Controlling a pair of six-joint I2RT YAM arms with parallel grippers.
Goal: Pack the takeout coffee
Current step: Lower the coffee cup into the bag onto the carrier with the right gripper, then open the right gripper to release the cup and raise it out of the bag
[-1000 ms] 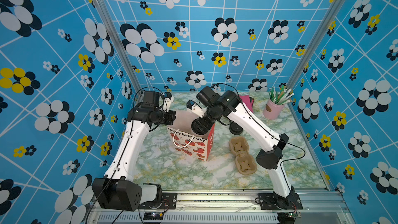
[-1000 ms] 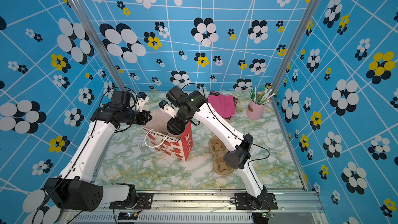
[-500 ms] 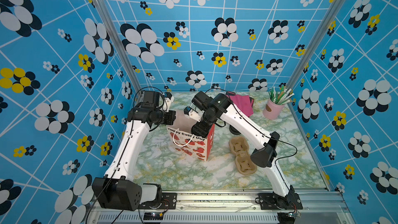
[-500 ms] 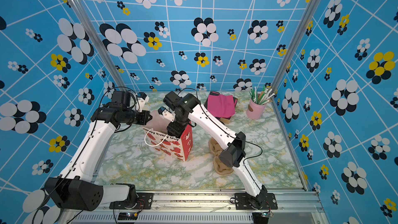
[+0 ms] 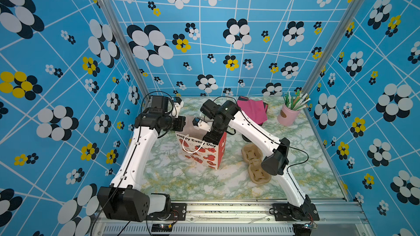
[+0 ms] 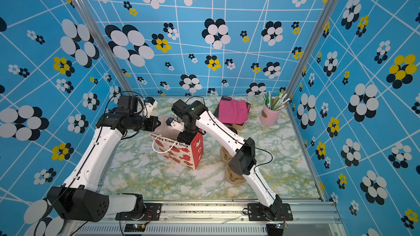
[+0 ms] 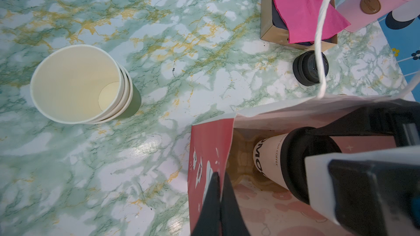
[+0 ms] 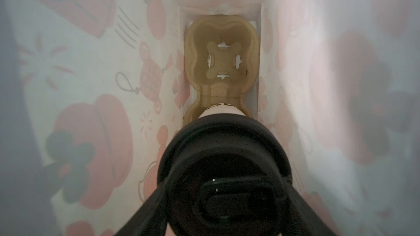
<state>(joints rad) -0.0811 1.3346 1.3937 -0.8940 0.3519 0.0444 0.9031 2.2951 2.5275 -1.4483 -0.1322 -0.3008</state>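
The takeout coffee (image 7: 270,162), a white cup with a black lid (image 8: 223,155), is down inside the red-and-white gift bag (image 5: 200,153) (image 6: 179,150). My right gripper (image 8: 223,191) reaches into the bag from above, shut on the cup at its lid, one finger on each side. In both top views it disappears into the bag's mouth (image 5: 212,136) (image 6: 185,136). A brown cup carrier (image 8: 221,57) lies on the bag's floor. The cup's base meets its nearer hollow. My left gripper (image 7: 219,175) (image 5: 181,124) is shut on the bag's red side wall (image 7: 204,146).
A stack of lidless cups (image 7: 79,85) stands left of the bag. Behind the bag are a loose black lid (image 7: 310,68), a box of pink napkins (image 7: 300,5) and a pink pot of straws (image 5: 289,112). Another brown carrier (image 5: 255,162) lies right of the bag.
My right arm has lowered the cup into the bag. The left arm and the bag have stayed where they were.
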